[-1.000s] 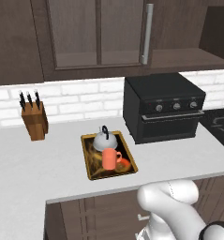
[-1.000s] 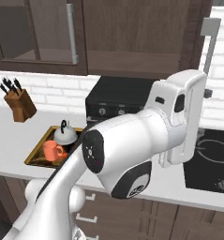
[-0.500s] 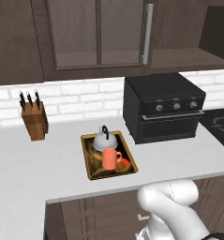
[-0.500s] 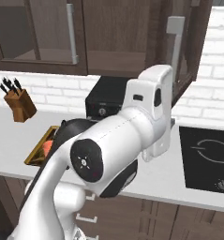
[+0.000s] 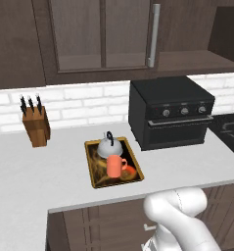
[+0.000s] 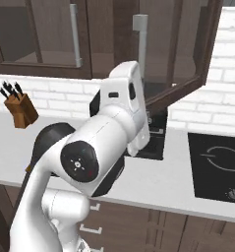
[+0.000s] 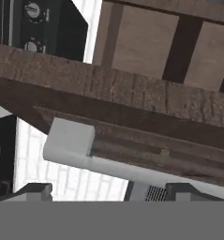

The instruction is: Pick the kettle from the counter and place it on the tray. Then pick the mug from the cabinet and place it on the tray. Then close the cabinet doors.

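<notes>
The gold-rimmed tray (image 5: 95,177) lies on the counter (image 5: 35,171). On it stand the silver kettle (image 5: 108,145) and the orange mug (image 5: 116,166). The left cabinet door (image 5: 101,34) is shut against the cabinet (image 5: 197,59). The right cabinet door (image 6: 190,64) stands partly swung out, with its grey bar handle (image 6: 140,42) above my white hand (image 6: 124,98). In the hand view my gripper (image 7: 111,190) is open just below that handle (image 7: 71,140) and the door's wooden edge (image 7: 132,93), and it holds nothing.
A black countertop oven (image 5: 170,112) stands right of the tray, under the open door. A knife block (image 5: 35,125) sits at the back left. A black hob (image 6: 217,162) is set into the counter at the right. My arm (image 6: 89,162) hides the tray in the right base view.
The right cabinet door has swung leftward toward the cabinet, its handle moving from far right to the middle of the right base view. My hand has moved left with it.
</notes>
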